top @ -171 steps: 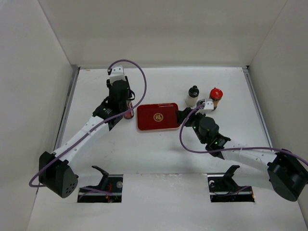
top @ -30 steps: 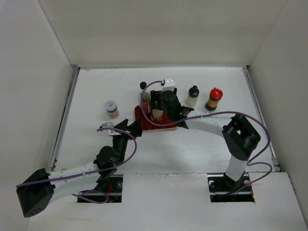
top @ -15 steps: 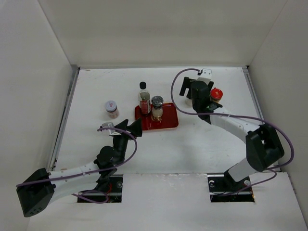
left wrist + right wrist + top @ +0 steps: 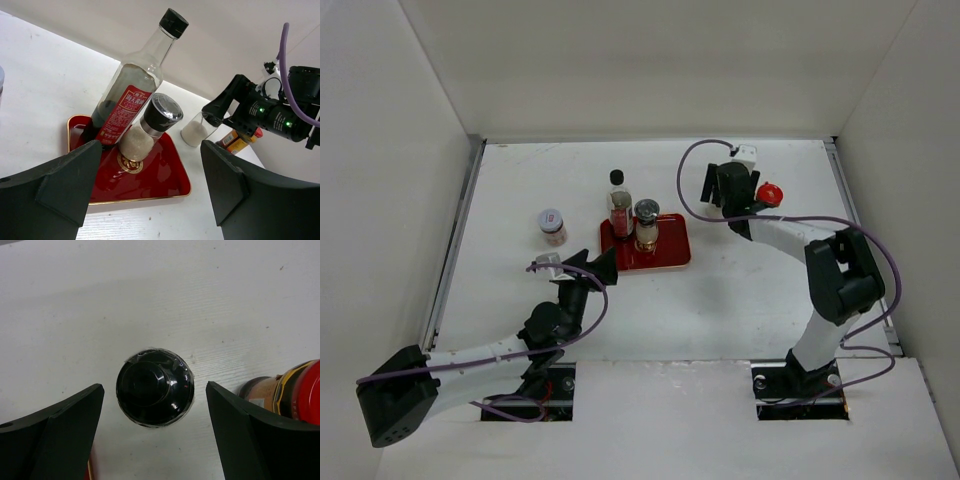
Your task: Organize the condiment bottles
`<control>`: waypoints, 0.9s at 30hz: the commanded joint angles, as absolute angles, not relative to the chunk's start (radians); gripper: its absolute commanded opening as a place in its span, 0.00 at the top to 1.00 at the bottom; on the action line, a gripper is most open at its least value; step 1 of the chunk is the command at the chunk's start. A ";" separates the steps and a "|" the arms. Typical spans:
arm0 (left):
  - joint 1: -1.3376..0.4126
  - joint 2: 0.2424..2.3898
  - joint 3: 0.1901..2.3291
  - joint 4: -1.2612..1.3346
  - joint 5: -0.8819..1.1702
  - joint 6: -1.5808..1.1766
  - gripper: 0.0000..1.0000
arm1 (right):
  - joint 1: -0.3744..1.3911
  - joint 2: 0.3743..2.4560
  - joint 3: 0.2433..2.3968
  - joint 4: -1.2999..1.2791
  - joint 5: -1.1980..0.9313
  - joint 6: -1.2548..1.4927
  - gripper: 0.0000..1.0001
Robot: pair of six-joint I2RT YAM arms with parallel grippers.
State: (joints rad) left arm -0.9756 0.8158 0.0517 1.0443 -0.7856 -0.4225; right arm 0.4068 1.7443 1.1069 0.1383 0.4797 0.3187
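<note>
Red tray (image 4: 670, 258) sat mid-table. 2 bottles stood upright on it: tall black-capped bottle (image 4: 131, 95) at the back-left corner, grey-capped shaker (image 4: 149, 129) just beside it. Left gripper (image 4: 591, 263) hung near the tray's front-left, fingers apart, holding nothing. Right gripper (image 4: 152, 390) was spread over small black-capped bottle (image 4: 155, 386), cap between the fingers, untouched. Red-capped bottle (image 4: 295, 397) stood just outside 1 finger. White-lidded jar (image 4: 552, 226) stood alone, left of the tray.

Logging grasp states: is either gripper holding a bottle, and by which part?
Nothing is held. The right gripper is open, one finger on either side of the black-capped bottle, with gaps showing beside its cap. The left gripper is open and empty.
</note>
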 commanded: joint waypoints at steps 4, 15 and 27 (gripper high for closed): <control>-0.972 0.821 0.015 1.091 -0.779 -0.439 0.20 | 0.400 1.778 1.170 0.195 0.456 0.314 0.35; -0.966 0.861 0.023 1.100 -0.778 -0.445 0.20 | 0.537 1.557 1.048 0.265 0.480 0.299 0.50; -0.955 0.848 0.021 1.091 -0.778 -0.448 0.20 | 0.709 1.653 1.091 0.314 0.491 0.328 0.48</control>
